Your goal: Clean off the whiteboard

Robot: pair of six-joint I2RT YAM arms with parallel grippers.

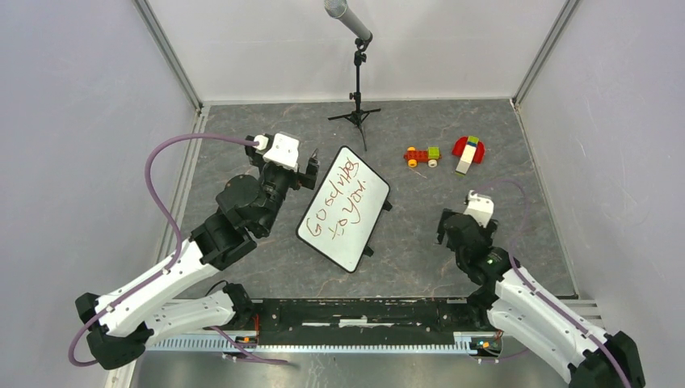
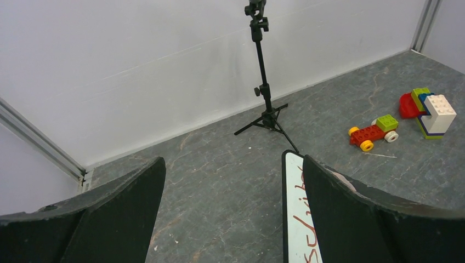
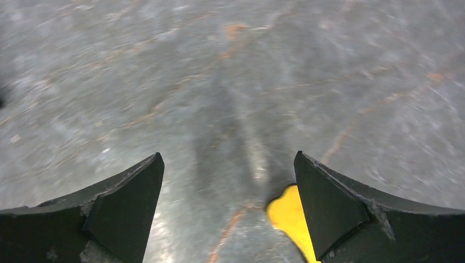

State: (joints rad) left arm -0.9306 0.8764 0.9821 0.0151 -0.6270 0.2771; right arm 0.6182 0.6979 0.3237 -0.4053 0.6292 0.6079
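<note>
Left claw gapes wide at eleven o'clock of the whiteboard, right claw wide over the worktop at three o'clock.

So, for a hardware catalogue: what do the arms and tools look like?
Left arm and right arm: white shells, black joints, a purple cable each, a white block at the wrist. Left tool and right tool: black wedge-shaped fingers.

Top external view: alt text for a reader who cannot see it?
A white rectangular whiteboard with black frame, its red handwriting unerased, lies diagonally mid-table. The open left gripper is beside its far left edge; the right gripper stands apart on its right.
</note>
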